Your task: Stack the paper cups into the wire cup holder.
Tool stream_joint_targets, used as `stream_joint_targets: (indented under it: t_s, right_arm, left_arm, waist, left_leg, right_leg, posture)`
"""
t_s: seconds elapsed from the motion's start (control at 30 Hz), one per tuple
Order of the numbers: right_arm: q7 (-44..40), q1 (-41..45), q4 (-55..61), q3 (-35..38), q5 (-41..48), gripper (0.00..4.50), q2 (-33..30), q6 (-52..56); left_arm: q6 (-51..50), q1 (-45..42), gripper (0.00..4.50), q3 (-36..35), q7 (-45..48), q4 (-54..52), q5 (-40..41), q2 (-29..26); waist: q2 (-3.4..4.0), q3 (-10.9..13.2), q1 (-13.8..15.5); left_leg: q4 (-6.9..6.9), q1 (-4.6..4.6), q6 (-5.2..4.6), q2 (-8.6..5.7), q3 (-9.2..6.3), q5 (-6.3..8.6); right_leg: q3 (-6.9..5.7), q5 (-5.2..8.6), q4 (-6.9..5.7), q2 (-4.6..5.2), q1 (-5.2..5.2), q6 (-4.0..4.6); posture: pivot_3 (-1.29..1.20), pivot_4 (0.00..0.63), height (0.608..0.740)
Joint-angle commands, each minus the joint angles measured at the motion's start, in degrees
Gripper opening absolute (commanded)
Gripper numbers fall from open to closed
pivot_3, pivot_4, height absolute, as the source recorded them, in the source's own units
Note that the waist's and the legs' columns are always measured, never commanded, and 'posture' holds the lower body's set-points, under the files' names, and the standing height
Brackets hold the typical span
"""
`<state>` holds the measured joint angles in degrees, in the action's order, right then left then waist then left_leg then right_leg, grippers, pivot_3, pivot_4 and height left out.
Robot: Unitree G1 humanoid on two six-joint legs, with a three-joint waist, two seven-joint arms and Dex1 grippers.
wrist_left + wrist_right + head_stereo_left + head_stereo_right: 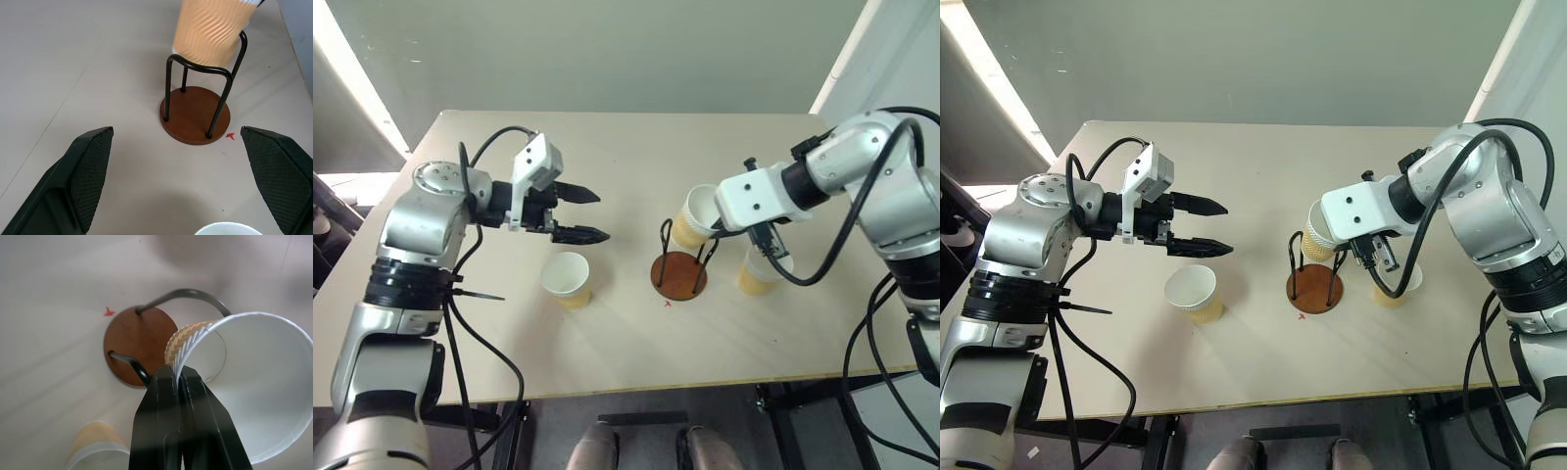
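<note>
Paper cups: three are showing; one (696, 217) is hanging tilted over the far side of the wire cup holder, its base dipping between the wire loops; one (568, 279) is standing upright on the desk to the left of the holder, mouth up; one (759, 271) is standing on the desk just right of the holder, partly hidden behind the right arm.
Wire cup holder (679, 273): is standing near the middle of the desk, round brown base flat, black loops upright, no cup seated on its base.
Right pincer (179, 382): is pinching the rim of the tilted cup, one finger inside the wall and one outside, jaws closed tight on it.
Left pincer (581, 215): is hovering above the desk, left of the holder and beyond the left cup, fingers spread wide and holding nothing.
Desk (626, 157): pale top is carrying the holder and two standing cups; a small red mark (668, 303) is lying just near the base.
</note>
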<state>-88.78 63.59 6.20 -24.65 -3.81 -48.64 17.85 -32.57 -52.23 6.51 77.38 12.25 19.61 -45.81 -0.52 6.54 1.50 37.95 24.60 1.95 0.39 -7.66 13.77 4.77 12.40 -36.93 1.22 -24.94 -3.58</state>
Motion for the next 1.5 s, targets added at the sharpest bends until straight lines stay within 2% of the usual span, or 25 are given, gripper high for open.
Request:
stream_joint_targets:
  t_s: [0.03,0.07,0.37,0.43,0.57,0.7,0.87,1.03,1.1,1.17,1.27,1.5]
  right_arm:
    - [-0.1,1.0,1.4,1.2,1.0,0.6,1.1,1.9]
    - [-0.4,1.1,1.9,1.6,1.9,0.84,1.6,3.3]
    - [1.2,2.6,4.4,4.6,7.8,3.94,3.8,15.6]
    - [2.3,2.8,5.4,6.3,10.5,4.49,4.6,20.2]
    - [6.1,2.5,7.7,10.2,15.3,4.49,5.9,29.0]
    - [8.2,1.5,11.8,15.3,23.1,4.49,5.1,39.6]
    - [9.6,0.6,14.3,18.5,29.7,4.49,2.4,45.1]
    - [10.2,0.5,13.6,18.4,33.3,4.49,0.0,45.2]
    - [9.9,0.7,12.9,17.8,34.2,4.49,-1.0,44.8]
    - [9.2,1.0,12.1,17.4,35.0,4.49,-2.1,44.3]
    - [6.9,2.2,9.9,16.1,35.6,4.49,-4.4,43.6]
    - [3.7,5.7,5.1,12.6,34.7,4.49,-6.2,41.0]
  left_arm:
    - [0.2,-0.6,4.5,-0.8,0.3,-2.0,0.2,-0.7]
    - [0.2,-0.5,4.5,-0.8,0.4,-2.1,0.1,-0.7]
    - [0.3,-0.3,4.5,-0.7,0.7,-2.4,0.2,-0.7]
    - [0.5,-0.1,4.5,-0.6,0.9,-2.6,0.2,-0.8]
    - [3.3,-0.3,4.5,0.1,1.9,-3.5,-1.4,-1.8]
    - [10.4,0.4,4.5,3.0,6.6,-7.9,-5.6,-6.7]
    - [11.7,0.4,4.5,2.6,10.0,-13.0,-5.4,-10.7]
    - [11.6,0.5,4.5,2.2,11.2,-16.4,-6.3,-13.9]
    - [12.2,1.7,4.5,2.3,10.8,-18.1,-7.7,-15.9]
    - [13.7,3.3,4.5,2.4,9.8,-19.3,-9.6,-17.7]
    - [11.1,8.8,4.5,0.8,8.4,-24.5,-9.8,-21.1]
    - [7.8,18.3,4.5,-2.1,7.0,-31.4,-8.0,-24.9]
  waist:
    - [0.0,0.0,0.0]
    - [0.0,0.0,0.0]
    - [0.0,0.0,0.0]
    - [0.0,0.0,0.0]
    - [0.0,0.0,0.0]
    - [0.0,0.0,0.0]
    - [0.0,0.0,0.0]
    - [0.0,0.0,-0.1]
    - [0.0,0.0,-0.2]
    - [0.02,0.0,-0.3]
    - [0.02,0.0,-0.5]
    - [0.01,0.0,-0.7]
  left_leg:
    - [-0.01,0.0,0.0,0.0,0.0,0.0]
    - [-0.01,0.0,0.0,0.0,0.0,0.0]
    - [-0.01,0.01,0.21,0.0,0.01,-0.12]
    - [-0.02,0.0,0.22,0.0,0.01,-0.13]
    - [-0.04,0.0,0.49,0.0,0.0,-0.28]
    - [-0.05,0.04,0.5,-0.01,0.01,-0.28]
    - [-0.14,0.03,0.52,-0.02,-0.02,-0.27]
    - [-0.13,0.0,0.45,0.01,0.0,-0.23]
    - [-0.16,-0.03,0.03,0.03,-0.01,0.01]
    - [-0.18,-0.08,0.01,0.04,0.0,0.02]
    - [-0.25,-0.1,0.02,0.04,0.0,0.02]
    - [-0.4,-0.12,0.02,0.09,0.01,0.02]
  right_leg:
    - [0.0,0.0,0.0,0.0,0.0,0.0]
    - [0.0,0.0,0.0,0.0,0.0,0.0]
    - [0.0,0.01,0.01,0.0,0.0,0.02]
    - [0.0,0.02,0.01,0.0,0.0,0.03]
    - [0.0,0.03,0.01,-0.02,-0.01,0.06]
    - [0.0,0.06,0.05,-0.03,-0.03,0.11]
    - [0.0,0.17,0.04,-0.07,-0.03,0.29]
    - [0.01,0.23,-0.03,-0.07,-0.05,0.39]
    - [0.01,0.27,-0.05,-0.08,-0.06,0.46]
    - [0.01,0.28,-0.07,-0.09,-0.05,0.48]
    - [0.01,0.29,-0.08,-0.09,-0.05,0.49]
    - [-0.01,0.46,-0.12,-0.1,-0.13,0.79]
  posture:
    - [0.0,0.15,0.74]
    - [0.0,0.15,0.74]
    - [0.0,0.15,0.74]
    - [0.0,0.15,0.74]
    - [0.0,0.15,0.74]
    - [0.0,0.15,0.74]
    - [0.0,0.15,0.74]
    - [0.0,0.15,0.74]
    - [0.0,0.15,0.74]
    - [0.0,0.15,0.74]
    - [0.0,0.15,0.74]
    - [0.0,0.15,0.74]
